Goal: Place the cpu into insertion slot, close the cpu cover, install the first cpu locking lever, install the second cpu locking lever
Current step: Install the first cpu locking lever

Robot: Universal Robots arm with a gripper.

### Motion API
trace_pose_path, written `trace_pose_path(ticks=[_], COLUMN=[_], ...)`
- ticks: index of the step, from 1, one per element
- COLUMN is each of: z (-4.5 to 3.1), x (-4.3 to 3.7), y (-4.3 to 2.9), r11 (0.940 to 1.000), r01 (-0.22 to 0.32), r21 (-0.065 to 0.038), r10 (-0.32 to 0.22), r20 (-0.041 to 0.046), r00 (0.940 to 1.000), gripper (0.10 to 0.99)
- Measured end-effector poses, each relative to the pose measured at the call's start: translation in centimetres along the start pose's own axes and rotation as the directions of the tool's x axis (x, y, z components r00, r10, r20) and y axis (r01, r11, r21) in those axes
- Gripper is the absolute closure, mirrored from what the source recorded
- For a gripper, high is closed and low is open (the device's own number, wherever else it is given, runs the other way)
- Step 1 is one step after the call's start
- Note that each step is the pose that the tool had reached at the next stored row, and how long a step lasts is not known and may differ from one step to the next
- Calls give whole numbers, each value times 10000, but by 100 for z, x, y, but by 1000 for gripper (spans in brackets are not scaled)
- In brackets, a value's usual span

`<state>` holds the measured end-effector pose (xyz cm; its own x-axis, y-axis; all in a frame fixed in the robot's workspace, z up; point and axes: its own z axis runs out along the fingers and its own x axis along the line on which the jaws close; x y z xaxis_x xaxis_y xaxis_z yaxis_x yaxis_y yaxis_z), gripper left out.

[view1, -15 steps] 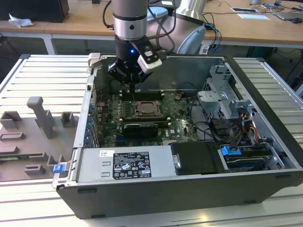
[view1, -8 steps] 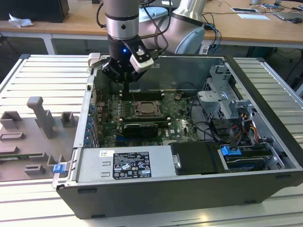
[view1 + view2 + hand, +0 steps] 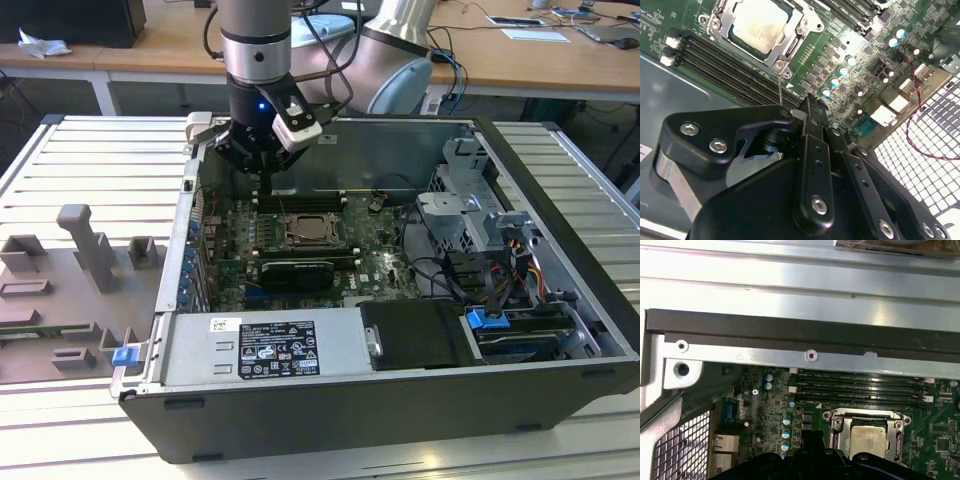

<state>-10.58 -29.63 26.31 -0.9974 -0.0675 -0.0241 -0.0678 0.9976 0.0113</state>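
The chip [image 3: 757, 27] is seated in the socket [image 3: 781, 66] beneath the cover [image 3: 792, 44]. The claw [image 3: 810, 107] is closed and empty near the thin lever [image 3: 779, 89], which could be missed or bent if approached off-line.

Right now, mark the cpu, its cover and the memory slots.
cpu [image 3: 759, 27]: second wrist view, middle of its silver face.
cpu cover [image 3: 794, 41]: second wrist view, a side bar of the metal frame.
memory slots [image 3: 860, 387]: first wrist view, midway along the long black slots.
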Motion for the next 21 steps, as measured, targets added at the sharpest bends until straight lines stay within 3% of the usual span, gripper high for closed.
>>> trace_pose_path(ticks=[11, 21], z=[14, 34], x=[-18, -227], y=[99, 85], r11=[10000, 10000], r01=[2, -6], r21=[0, 1], r10=[-2, 6], r20=[-2, -2], r00=[10000, 10000], gripper=[980, 980])
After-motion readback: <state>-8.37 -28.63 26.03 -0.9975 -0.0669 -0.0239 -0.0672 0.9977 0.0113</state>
